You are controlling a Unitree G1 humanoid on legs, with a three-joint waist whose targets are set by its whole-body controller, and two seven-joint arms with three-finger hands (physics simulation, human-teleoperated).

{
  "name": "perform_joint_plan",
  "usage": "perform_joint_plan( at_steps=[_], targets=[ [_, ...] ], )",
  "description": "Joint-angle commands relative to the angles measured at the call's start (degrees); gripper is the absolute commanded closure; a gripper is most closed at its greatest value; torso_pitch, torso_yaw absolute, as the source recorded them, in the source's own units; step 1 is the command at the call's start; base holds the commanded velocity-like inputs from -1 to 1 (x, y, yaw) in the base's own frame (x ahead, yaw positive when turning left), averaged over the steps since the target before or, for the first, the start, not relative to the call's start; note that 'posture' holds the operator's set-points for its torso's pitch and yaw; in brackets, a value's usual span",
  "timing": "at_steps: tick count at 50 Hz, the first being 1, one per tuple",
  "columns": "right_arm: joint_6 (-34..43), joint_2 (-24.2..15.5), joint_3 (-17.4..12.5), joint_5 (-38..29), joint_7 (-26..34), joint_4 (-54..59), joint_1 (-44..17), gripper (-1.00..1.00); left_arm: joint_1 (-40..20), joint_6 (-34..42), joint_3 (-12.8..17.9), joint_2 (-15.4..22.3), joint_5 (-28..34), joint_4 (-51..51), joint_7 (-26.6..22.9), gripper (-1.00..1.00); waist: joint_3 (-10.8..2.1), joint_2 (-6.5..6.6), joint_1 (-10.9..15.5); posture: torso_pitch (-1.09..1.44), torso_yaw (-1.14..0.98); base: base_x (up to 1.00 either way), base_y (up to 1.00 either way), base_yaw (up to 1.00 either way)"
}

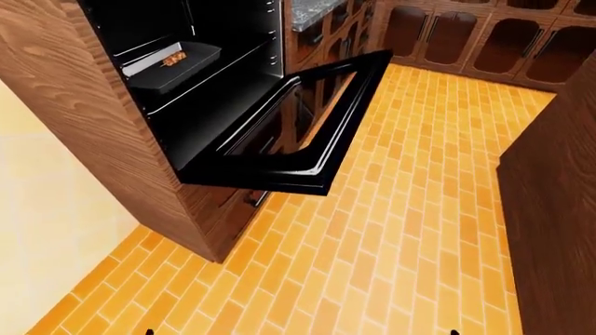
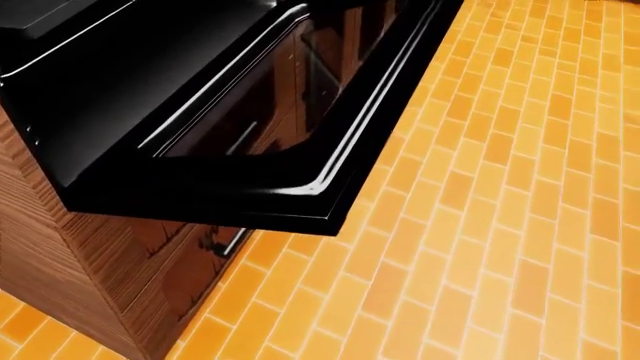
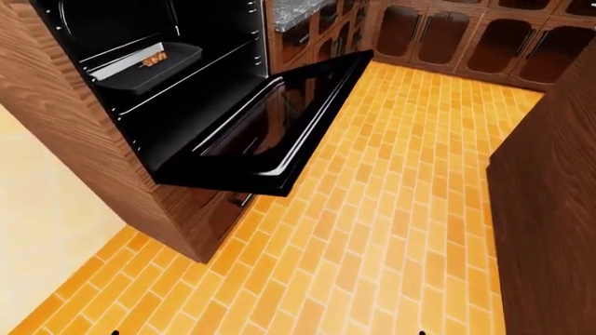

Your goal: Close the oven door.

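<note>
The black oven door (image 1: 298, 132) hangs wide open, lying nearly flat and jutting out over the orange brick floor in the eye views. Its glossy near corner (image 2: 300, 199) fills the upper left of the head view. Inside the oven cavity (image 3: 177, 77) a dark tray (image 1: 177, 64) with food rests on a rack. Only the dark tips of my hands show, at the bottom edge of both eye views.
A wooden cabinet column (image 1: 103, 132) frames the oven, with a drawer and its bar handle (image 2: 232, 241) below the door. Glass-fronted lower cabinets (image 1: 484, 42) line the top of the eye views. A dark wooden unit (image 3: 554, 202) stands at the right. Orange brick floor (image 1: 400, 237) spreads between.
</note>
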Motion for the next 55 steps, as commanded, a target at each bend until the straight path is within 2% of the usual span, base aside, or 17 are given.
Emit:
perform_joint_plan(
  at_steps=[1, 4, 8, 10, 12, 13, 14, 20, 24, 26, 28, 33, 37, 39, 40, 51, 55],
  targets=[
    [-1.0, -0.24, -0.01, 0.11, -0.06, -0.56, -0.16, -1.0, -0.14, -1.24, 0.44, 1.58, -0.33, -1.09, 0.6, -1.0, -0.51, -0.26, 0.05, 0.0, 0.0, 0.01, 0.27, 0.0],
    [-1.03, -0.25, 0.02, 0.08, -0.01, -0.56, -0.16, -1.0, -0.18, -1.2, 0.44, 1.6, -0.4, -1.09, 0.56, -1.0, -0.95, -0.24, -0.36, 0.0, 0.0, 0.02, 0.28, 0.0],
    [-0.99, -0.25, 0.04, 0.05, -0.06, -0.56, -0.16, -1.0, -0.21, -1.15, 0.43, 1.62, -0.43, -1.09, 0.52, -1.0, -0.46, 2.27, -0.29, 0.0, 0.0, 0.02, 0.28, 0.0],
    [-1.01, -0.25, 0.04, 0.04, 0.0, -0.56, -0.16, -1.0, -0.24, -1.11, 0.46, 1.63, -0.41, -1.09, 0.5, -1.0, -0.58, 4.63, -0.24, 0.0, 0.0, 0.02, 0.27, 0.0],
    [-0.98, -0.25, 0.03, 0.04, -0.04, -0.56, -0.16, -1.0, -0.27, -1.09, 0.48, 1.63, -0.36, -1.09, 0.51, -1.0, -1.86, 9.33, 0.38, 0.0, 0.0, 0.02, 0.28, 0.0],
    [-0.96, -0.25, 0.03, 0.04, -0.02, -0.56, -0.17, -1.0, -0.28, -1.06, 0.5, 1.64, -0.35, -1.09, 0.49, -1.0, -1.26, 5.76, 0.57, 0.0, 0.0, 0.02, 0.27, 0.0],
    [-0.94, -0.25, 0.03, 0.05, 0.03, -0.56, -0.17, -1.0, -0.25, -1.09, 0.51, 1.63, -0.32, -1.09, 0.51, -1.0, -0.95, 6.57, 0.55, 0.0, 0.0, 0.02, 0.28, 0.0],
    [-0.9, -0.25, 0.03, 0.03, 0.02, -0.56, -0.17, -1.0, -0.24, -1.12, 0.52, 1.61, -0.23, -1.09, 0.57, -1.0, -0.5, 3.62, 0.53, 0.0, 0.0, 0.02, 0.28, 0.0],
    [-0.87, -0.25, 0.03, 0.03, -0.01, -0.56, -0.17, -1.0, -0.12, -1.26, 0.5, 1.57, -0.23, -1.09, 0.61, -1.0, -0.42, 0.63, 0.32, 0.0, 0.0, 0.02, 0.27, 0.0],
    [-0.9, -0.26, 0.05, 0.02, 0.01, -0.56, -0.17, -1.0, -0.06, -1.32, 0.46, 1.55, -0.27, -1.09, 0.63, -1.0, -0.76, -2.15, 0.13, 0.0, 0.0, 0.02, 0.28, 0.0],
    [-0.81, -0.26, 0.06, 0.01, 0.08, -0.55, -0.17, -1.0, -0.12, -1.24, 0.44, 1.59, -0.31, -1.09, 0.58, -1.0, -0.8, -0.38, -0.41, 0.0, 0.0, 0.02, 0.28, 0.0],
    [-0.69, -0.26, 0.05, 0.06, 0.52, -0.56, -0.18, -1.0, -0.21, -1.13, 0.48, 1.63, -0.25, -1.09, 0.56, -1.0, -0.98, -0.03, -0.39, 0.0, 0.0, 0.02, 0.26, 0.0],
    [-0.67, -0.26, 0.05, 0.04, 0.44, -0.55, -0.18, -1.0, -0.21, -1.13, 0.51, 1.62, -0.22, -1.09, 0.57, -1.0, -0.48, 4.0, -0.28, 0.0, 0.0, 0.02, 0.21, 0.0],
    [-0.68, -0.26, 0.05, 0.04, 0.47, -0.56, -0.18, -1.0, -0.21, -1.12, 0.5, 1.61, -0.18, -1.09, 0.63, -1.0, -1.45, 8.43, 0.07, 0.0, 0.0, 0.04, 0.18, 0.0],
    [-0.7, -0.27, 0.08, 0.01, 0.46, -0.56, -0.18, -1.0, -0.21, -1.13, 0.52, 1.6, -0.2, -1.09, 0.61, -1.0, -1.54, 6.78, 0.12, 0.0, 0.0, 0.05, 0.14, 0.0],
    [-0.61, -0.27, 0.1, -0.04, 0.49, -0.55, -0.19, -1.0, -0.1, -1.27, 0.46, 1.54, -0.35, -1.09, 0.6, -1.0, -0.4, 2.82, 0.75, 0.0, 0.0, 0.07, 0.1, 0.0],
    [-0.6, -0.28, 0.11, -0.06, 0.48, -0.55, -0.18, -1.0, -0.19, -1.15, 0.45, 1.59, -0.37, -1.09, 0.54, -1.0, -0.71, -0.53, 0.83, 0.0, 0.0, 0.09, 0.03, 0.0]
  ],
)
